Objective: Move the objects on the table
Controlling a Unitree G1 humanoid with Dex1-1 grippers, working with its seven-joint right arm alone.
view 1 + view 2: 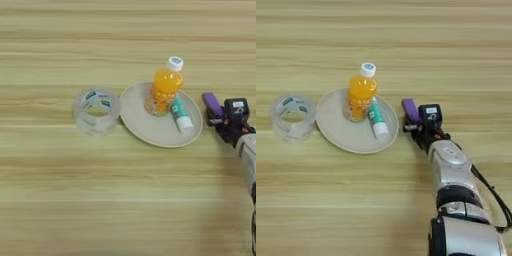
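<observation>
While the left eye view cuts the arm off at the picture's right edge, the right eye view shows the whole silver forearm (452, 167) running from the bottom edge up to the gripper (415, 121). The left eye view in turn shows more bare table (60, 200) to the left of the plate (145, 126).

One beige round plate lies on the table. On it stands one bottle (359, 95) of orange drink, upright, white cap on, toward the plate's far side. One teal-and-white tube (376, 120) lies flat on the plate just to the right of the bottle, touching or nearly touching it, its white end toward the plate's near rim.

One roll of clear tape (97, 111) lies flat on the table just left of the plate, its edge close to the plate's rim.

One purple stick (213, 105) is just right of the plate, off it, at the tip of the gripper. The black fingers appear pressed against the stick's near end, pinching it; whether the stick is touching the table cannot be told.
</observation>
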